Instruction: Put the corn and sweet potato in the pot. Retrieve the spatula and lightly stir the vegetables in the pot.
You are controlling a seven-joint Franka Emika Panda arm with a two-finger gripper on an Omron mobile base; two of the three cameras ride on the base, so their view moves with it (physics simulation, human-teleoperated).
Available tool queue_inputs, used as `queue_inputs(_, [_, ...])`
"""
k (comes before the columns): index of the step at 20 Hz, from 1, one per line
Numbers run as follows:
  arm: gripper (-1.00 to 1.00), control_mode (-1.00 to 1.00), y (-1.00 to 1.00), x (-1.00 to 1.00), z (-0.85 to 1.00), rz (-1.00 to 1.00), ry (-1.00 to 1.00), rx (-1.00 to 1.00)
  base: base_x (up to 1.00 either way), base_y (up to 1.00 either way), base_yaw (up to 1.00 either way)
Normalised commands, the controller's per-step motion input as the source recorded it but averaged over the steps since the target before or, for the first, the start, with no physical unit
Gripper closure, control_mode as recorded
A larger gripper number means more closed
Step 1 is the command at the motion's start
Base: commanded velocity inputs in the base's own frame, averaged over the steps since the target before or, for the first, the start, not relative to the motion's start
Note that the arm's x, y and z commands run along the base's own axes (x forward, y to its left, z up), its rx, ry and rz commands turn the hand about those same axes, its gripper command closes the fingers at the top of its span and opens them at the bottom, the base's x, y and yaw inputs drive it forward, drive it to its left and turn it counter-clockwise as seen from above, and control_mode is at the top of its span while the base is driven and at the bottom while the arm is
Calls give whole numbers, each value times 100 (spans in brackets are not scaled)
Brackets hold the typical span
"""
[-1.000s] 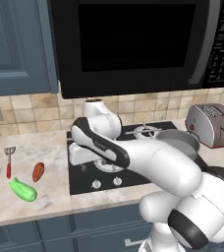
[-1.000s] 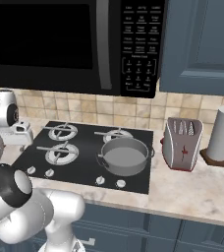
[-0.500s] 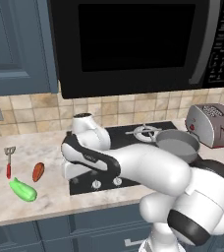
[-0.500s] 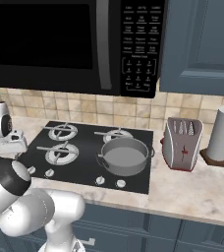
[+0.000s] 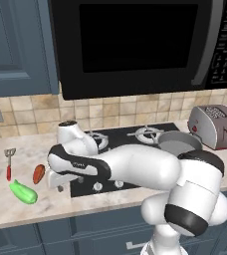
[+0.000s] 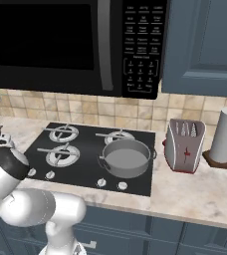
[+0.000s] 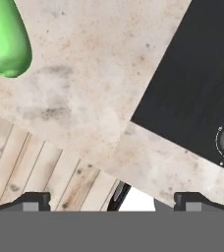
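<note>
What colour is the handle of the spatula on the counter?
Red, with a silver head; the spatula shows best in the left base view.

Bright green corn [image 5: 23,191], orange-brown sweet potato [image 5: 39,174], spatula [image 5: 9,163] with red handle and silver slotted head, all on a beige speckled counter [image 5: 1,209]; grey pot [image 6: 126,158] with dark inside on a black stove [image 6: 80,152]; tan tiled backsplash [image 6: 85,107]; blue-grey cabinets [image 6: 205,45]; black microwave [image 6: 70,45]

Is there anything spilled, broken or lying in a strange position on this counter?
Nothing stands out. The corn, sweet potato and spatula lie apart on the counter, and the pot sits upright on the stove.
</note>
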Motion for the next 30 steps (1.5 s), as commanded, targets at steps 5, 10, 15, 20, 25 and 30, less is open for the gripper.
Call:
queue_inputs(5, [-100,-100,64,9,-8,0,0,0,0,0,0])
queue_inputs(10, [-100,-100,66,9,-16,0,0,0,0,0,0])
queue_inputs(15, [-100,-100,57,10,-11,0,0,0,0,0,0])
queue_inputs(20, [-100,-100,51,11,-1,0,-1,0,0,0,0])
queue_inputs(25, [-100,-100,34,13,0,0,-5,0,0,0,0])
queue_inputs(30, [-100,-100,11,9,0,0,-3,0,0,0,0])
